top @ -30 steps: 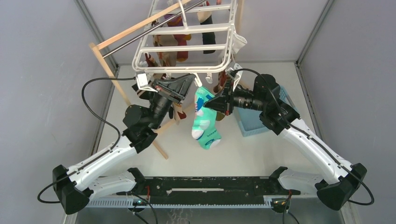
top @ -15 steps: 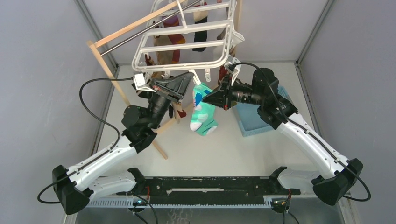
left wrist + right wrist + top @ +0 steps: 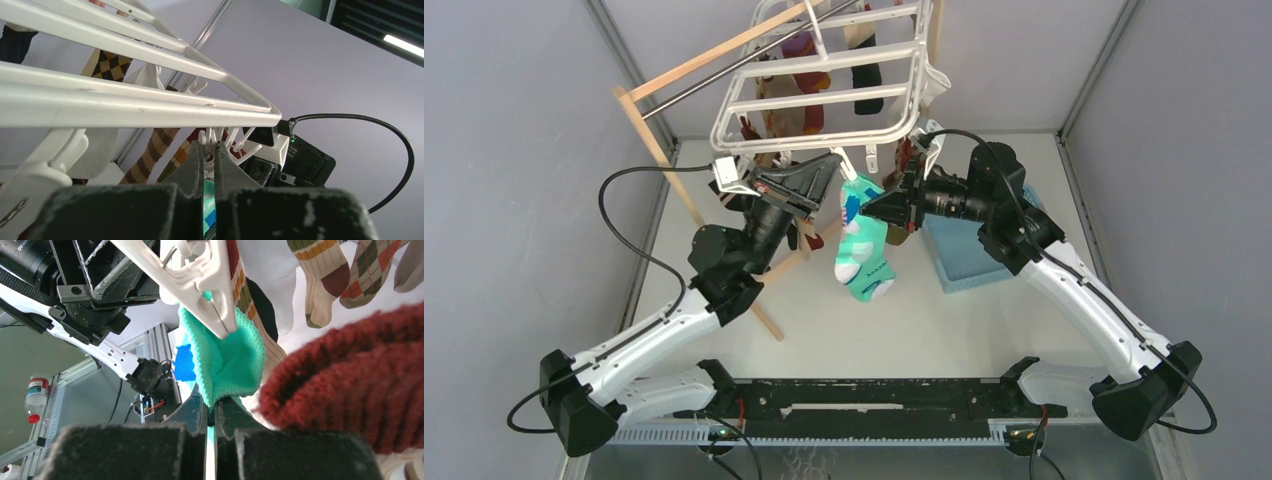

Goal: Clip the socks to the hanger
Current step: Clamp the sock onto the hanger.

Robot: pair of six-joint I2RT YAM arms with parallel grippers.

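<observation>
The mint-green sock (image 3: 862, 250) with white and blue patches dangles below the front bar of the white hanger (image 3: 824, 90). My right gripper (image 3: 871, 208) is shut on its cuff; in the right wrist view the fingers (image 3: 212, 402) pinch a fold of the green knit (image 3: 230, 355). A white clip (image 3: 207, 285) reaches down onto the sock's top edge. My left gripper (image 3: 829, 172) is shut on that clip's handles (image 3: 215, 137) just under the hanger bar (image 3: 125, 112). A strip of the sock (image 3: 209, 202) shows between its fingers.
Several other socks hang from the hanger's clips, among them a dark red one (image 3: 350, 380) beside my right fingers and striped ones (image 3: 150, 152). A wooden pole stand (image 3: 684, 190) runs behind the left arm. A blue basket (image 3: 969, 255) sits under the right arm.
The right gripper has lifted the mint-green sock up and slightly left, closer to the clip. The hanger has swayed a little. Both grippers stayed shut.
</observation>
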